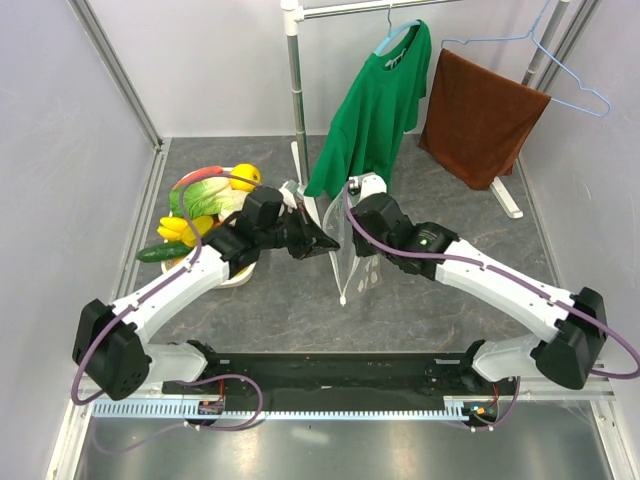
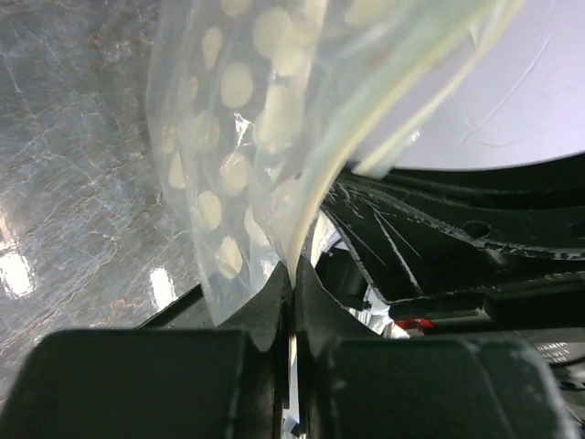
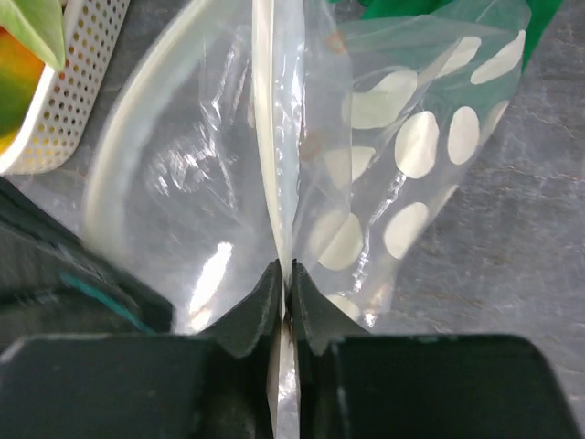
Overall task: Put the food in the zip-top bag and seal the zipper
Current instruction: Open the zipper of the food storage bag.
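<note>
Both hold the zip-top bag point(image 1: 352, 265): left pincer point(image 2: 292, 272) and right pincer point(image 3: 285, 272) clamp its rim, letting me spread the mouth.

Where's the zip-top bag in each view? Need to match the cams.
Top external: zip-top bag at centre, hanging over the grey table.
Left wrist: upper centre, its edge pinched in the left hand.
Right wrist: centre, filling most of the picture, pinched in the right hand.
Shared landmark: the grey table, behind the bag in all three views.
</note>
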`<control>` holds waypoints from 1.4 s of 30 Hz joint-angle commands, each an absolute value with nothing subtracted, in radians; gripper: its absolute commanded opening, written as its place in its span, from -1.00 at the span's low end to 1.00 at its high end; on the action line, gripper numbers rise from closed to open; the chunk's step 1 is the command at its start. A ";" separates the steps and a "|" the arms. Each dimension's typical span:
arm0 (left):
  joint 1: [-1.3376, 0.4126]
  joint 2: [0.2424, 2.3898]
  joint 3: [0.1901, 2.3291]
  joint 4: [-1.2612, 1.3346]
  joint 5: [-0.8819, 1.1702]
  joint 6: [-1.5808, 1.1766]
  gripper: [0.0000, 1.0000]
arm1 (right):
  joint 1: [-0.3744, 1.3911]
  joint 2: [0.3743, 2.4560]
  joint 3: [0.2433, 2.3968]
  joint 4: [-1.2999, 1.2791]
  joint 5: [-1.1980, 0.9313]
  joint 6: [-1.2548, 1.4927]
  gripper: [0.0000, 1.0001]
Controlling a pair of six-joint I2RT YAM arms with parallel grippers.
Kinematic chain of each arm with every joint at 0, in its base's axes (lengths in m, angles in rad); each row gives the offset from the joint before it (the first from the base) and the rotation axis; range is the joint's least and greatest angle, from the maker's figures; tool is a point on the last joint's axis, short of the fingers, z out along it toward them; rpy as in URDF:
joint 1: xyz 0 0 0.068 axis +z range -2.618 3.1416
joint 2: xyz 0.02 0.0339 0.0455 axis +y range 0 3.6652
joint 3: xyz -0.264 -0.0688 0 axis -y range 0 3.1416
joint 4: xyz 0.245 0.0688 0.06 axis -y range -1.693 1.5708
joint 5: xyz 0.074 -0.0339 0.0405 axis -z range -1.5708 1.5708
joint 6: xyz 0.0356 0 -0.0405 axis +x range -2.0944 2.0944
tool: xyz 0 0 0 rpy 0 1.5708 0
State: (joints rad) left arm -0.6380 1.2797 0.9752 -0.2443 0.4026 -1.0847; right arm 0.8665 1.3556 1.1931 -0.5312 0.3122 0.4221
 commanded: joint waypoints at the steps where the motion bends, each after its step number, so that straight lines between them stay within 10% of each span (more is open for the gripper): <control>1: -0.600 1.230 0.970 -0.256 0.440 -1.080 -0.96 | 0.847 1.258 1.175 -0.607 0.243 0.331 -0.87; 14: -0.512 1.407 1.018 -0.479 0.431 -0.805 -0.96 | 0.604 1.186 1.235 -0.928 -0.251 0.080 -1.00; 30: -0.560 1.505 1.071 -0.469 0.400 -0.499 -0.69 | 0.537 1.327 1.031 -0.548 -0.492 0.498 -1.00; 35: -0.558 1.419 1.110 -0.537 0.443 -0.333 -0.33 | 0.519 1.293 0.954 -0.468 -0.543 0.572 -1.00; 39: -0.514 1.303 1.155 -0.601 0.569 -0.148 0.49 | 0.519 1.275 0.924 -0.434 -0.540 0.592 -1.00; 42: -0.419 1.237 1.215 -0.695 0.590 -0.056 0.58 | 0.520 1.266 0.923 -0.433 -0.529 0.569 -1.00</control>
